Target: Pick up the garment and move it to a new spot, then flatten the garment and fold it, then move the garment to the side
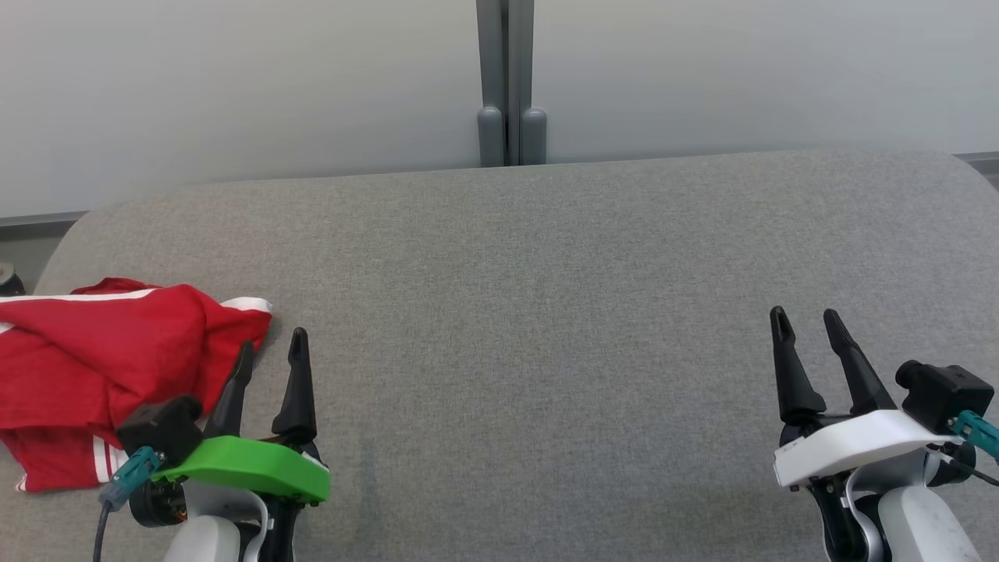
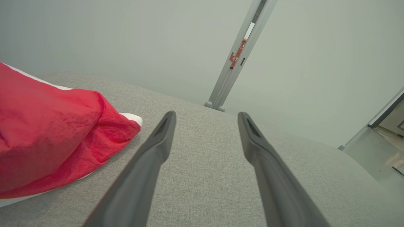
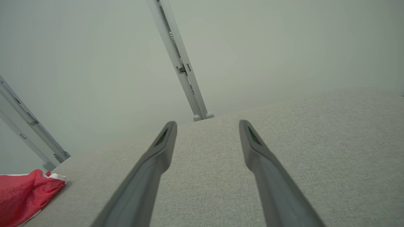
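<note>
left gripper [image 1: 272,341], right gripper [image 1: 805,314] both wide, empty; crumpled red garment [image 1: 101,351] at left gripper's 9 o'clock.

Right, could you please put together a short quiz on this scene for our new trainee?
1. Which is nearer the red garment: the left gripper or the right gripper?
2. How does the garment lie on the grey surface? A. spread out flat; B. bunched up in a heap; C. hanging from a gripper.
3. True or false: the right gripper is shut on the garment.
Key: 1. the left gripper, which is open beside the garment's edge; 2. B; 3. false, its jaws are open over the grey surface, well away from the garment.
</note>
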Robot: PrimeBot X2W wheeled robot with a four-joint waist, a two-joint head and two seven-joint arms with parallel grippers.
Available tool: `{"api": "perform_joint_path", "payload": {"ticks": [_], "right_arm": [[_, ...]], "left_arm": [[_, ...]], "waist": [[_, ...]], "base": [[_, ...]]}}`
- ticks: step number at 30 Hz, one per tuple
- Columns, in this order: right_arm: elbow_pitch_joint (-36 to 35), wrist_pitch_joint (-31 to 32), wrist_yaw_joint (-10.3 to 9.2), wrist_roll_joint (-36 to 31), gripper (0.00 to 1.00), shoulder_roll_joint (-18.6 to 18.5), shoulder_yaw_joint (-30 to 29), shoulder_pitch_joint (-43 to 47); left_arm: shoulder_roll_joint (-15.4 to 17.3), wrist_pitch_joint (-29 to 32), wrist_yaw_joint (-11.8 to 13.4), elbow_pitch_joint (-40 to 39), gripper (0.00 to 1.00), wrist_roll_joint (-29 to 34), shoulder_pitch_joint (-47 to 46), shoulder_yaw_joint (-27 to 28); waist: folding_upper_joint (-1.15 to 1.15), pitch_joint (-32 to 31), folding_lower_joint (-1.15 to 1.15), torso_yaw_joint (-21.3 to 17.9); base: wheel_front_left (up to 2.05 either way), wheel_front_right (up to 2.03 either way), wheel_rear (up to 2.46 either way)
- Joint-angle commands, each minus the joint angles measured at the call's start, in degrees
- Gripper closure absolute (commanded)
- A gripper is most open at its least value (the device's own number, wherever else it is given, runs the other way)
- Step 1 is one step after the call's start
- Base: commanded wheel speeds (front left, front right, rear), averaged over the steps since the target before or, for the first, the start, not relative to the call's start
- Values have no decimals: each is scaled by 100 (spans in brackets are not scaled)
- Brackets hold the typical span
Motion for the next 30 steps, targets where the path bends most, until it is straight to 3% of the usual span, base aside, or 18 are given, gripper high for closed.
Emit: {"api": "perform_joint_path", "payload": {"ticks": [1,30], "right_arm": [[-52,-66,1,-161,0,-12,14,-2],[-92,-309,1,-1432,0,130,-70,143]], "left_arm": [[71,-58,25,-9,0,157,-112,-15],[72,-408,213,350,0,1453,-124,-193]], "waist": [[0,-3,0,-4],[0,21,0,48]], "base": [[0,0,0],[0,0,0]]}}
